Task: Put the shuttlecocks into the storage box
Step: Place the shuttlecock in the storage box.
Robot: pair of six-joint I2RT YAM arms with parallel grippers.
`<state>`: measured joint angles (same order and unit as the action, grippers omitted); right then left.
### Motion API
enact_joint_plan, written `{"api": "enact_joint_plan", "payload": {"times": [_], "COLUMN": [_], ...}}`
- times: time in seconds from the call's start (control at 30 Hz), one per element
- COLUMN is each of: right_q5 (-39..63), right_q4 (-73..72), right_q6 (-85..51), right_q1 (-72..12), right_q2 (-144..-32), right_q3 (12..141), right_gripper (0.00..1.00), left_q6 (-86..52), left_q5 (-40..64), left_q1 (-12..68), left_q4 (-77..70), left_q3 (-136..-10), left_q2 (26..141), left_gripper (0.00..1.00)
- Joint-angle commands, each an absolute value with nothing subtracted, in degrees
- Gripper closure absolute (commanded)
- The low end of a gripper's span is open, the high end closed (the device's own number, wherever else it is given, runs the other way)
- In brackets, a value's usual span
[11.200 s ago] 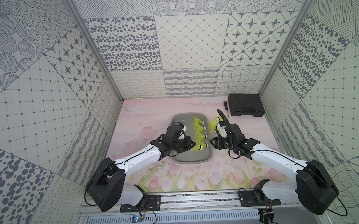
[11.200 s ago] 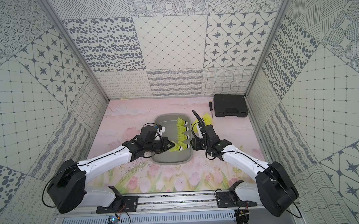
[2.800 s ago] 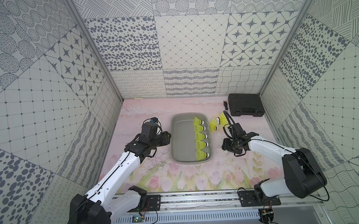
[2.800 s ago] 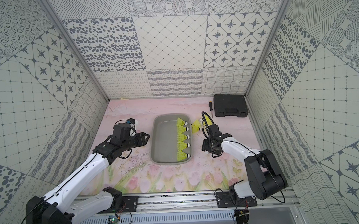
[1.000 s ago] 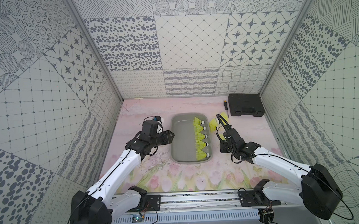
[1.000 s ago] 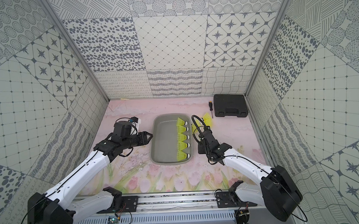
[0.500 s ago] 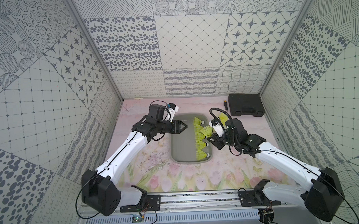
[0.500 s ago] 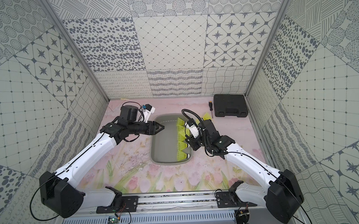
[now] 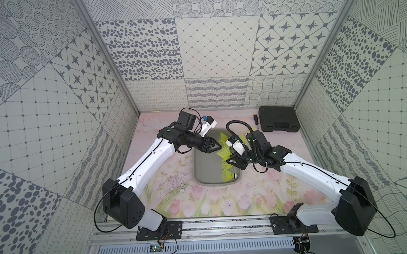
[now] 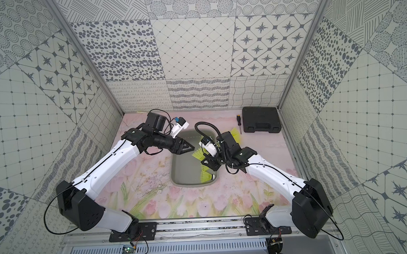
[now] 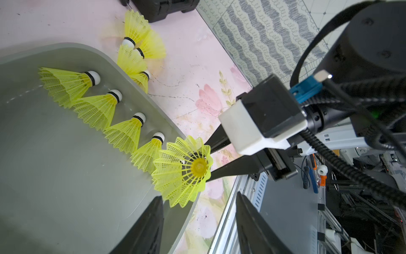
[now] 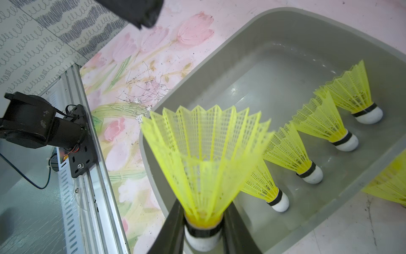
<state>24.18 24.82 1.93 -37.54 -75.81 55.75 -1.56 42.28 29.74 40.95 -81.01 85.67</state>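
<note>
The grey storage box [image 9: 198, 166] [image 10: 179, 171] lies mid-mat. Inside it, a row of several neon yellow shuttlecocks [image 11: 96, 107] [image 12: 323, 125] rests along its right wall. My right gripper [image 12: 203, 231] [image 9: 231, 160] is shut on the banded cork of another shuttlecock [image 12: 204, 158] [image 11: 186, 169], held above the box with its skirt towards my left gripper. That left gripper [image 11: 200, 222] [image 10: 191, 148] hovers over the box's far left part, open and empty, its tips just short of the held skirt. Four more shuttlecocks [image 11: 131, 59] [image 10: 234, 133] lie on the mat beyond the box's far right corner.
A black ribbed hard case [image 9: 279, 119] [image 10: 260, 119] sits at the back right with a screwdriver [image 9: 255, 121] next to it. Patterned walls close in three sides. A metal rail [image 9: 225, 225] runs along the front edge.
The right gripper lifted a shuttlecock from the mat and carried it left over the box. The left arm rose and swung right until its open gripper faces that shuttlecock.
</note>
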Motion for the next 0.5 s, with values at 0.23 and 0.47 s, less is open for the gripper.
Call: {"api": "enact_joint_plan", "payload": {"times": [0.23,0.47], "right_q5": [27.59,28.65], "right_q4": [24.31,24.44], "right_q6": [2.43,2.36], "right_q1": [-38.56,-38.75], "right_q2": [-77.69,-78.60], "right_q3": [58.25,58.86], "right_gripper": [0.77,0.77], "left_q6": [8.56,9.27], "left_q5": [47.54,47.45], "left_q1": [31.10,31.31], "left_q4": [49.43,50.41], "left_q3": [-83.06,-83.23], "left_q2": [88.17,89.83], "left_gripper": [0.45,0.50]}}
